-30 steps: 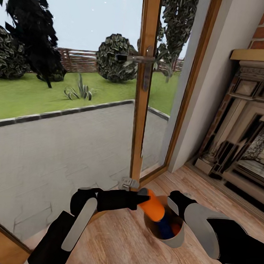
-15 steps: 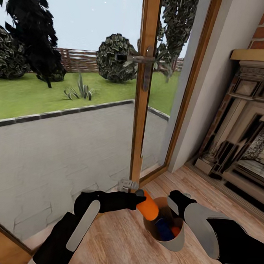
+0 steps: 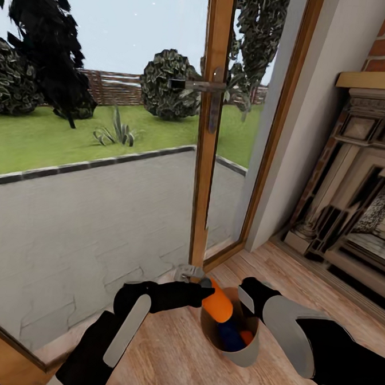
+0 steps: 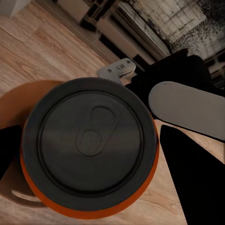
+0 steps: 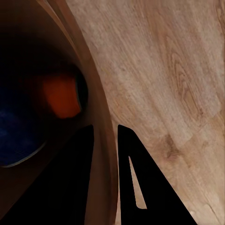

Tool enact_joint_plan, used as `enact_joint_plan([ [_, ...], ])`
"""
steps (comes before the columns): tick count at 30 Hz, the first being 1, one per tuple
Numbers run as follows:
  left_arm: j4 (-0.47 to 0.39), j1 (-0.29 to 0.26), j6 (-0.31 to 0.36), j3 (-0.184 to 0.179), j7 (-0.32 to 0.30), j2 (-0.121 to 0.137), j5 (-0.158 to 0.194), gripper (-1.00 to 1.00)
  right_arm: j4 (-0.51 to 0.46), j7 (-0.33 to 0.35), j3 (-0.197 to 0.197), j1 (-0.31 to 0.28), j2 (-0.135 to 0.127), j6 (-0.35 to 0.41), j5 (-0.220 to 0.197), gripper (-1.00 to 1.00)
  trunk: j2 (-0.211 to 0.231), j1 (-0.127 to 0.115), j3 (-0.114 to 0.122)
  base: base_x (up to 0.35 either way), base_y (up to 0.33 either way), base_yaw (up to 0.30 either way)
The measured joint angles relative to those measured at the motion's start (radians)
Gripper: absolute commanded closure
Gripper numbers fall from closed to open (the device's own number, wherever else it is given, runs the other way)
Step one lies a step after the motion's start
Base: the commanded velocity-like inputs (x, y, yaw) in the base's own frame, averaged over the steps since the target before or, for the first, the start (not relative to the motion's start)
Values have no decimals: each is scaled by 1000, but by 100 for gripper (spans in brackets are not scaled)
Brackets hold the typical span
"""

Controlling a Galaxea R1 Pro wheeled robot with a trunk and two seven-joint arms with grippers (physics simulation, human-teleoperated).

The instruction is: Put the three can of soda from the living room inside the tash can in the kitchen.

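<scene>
1. The left gripper (image 3: 204,290) holds an orange can (image 3: 217,304). Its fingers are closed on the sides of the can.
2. In the left wrist view the can's grey top (image 4: 89,143) faces the camera. One dark finger (image 4: 9,143) shows at one side of the can and another at the far side.
3. The orange can is tilted. Its low end dips over the open mouth of the bin (image 3: 244,352).
4. The bin is held up above the wood floor (image 3: 175,363), near the glass door (image 3: 102,169) and not far from the fireplace (image 3: 358,198).
5. Inside the bin lie a blue can (image 3: 227,334) and another orange can (image 3: 246,337), side by side.
6. The right wrist view looks down into the bin, with the blue can (image 5: 18,126) touching the second orange can (image 5: 63,96).
7. The right gripper (image 3: 247,293) is at the bin's rim. Its fingers (image 5: 140,187) are nearly closed, one inside the wall (image 5: 101,140) and one outside, pinching the rim between them.
</scene>
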Motion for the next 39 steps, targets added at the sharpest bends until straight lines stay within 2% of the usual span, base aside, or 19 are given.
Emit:
enact_joint_plan([
  [7,31,0,-20,-2,9,-10,-4,100,-5,0,8,0,4,2,2,100,0,0,0,0,0,0],
  [9,54,-1,-28,-12,25,-15,-2,100,-16,1,0,0,6,0,3,100,0,0,0,0,0,0],
  [14,74,-1,-46,-44,57,-16,0,100,-22,0,14,0,10,2,6,100,0,0,0,0,0,0],
  [18,78,-1,-49,-51,80,-17,-2,100,-23,1,-2,0,14,-2,-5,100,0,0,0,0,0,0],
  [23,107,-1,-71,-57,98,-18,-1,100,-23,0,13,0,18,1,2,100,0,0,0,0,0,0],
  [29,124,-2,-106,-83,115,-18,0,100,-22,1,4,0,27,1,-4,100,0,0,0,0,0,0],
  [39,164,-2,-152,-101,136,-21,-1,100,-21,3,3,0,42,1,-6,100,0,0,0,0,0,0],
])
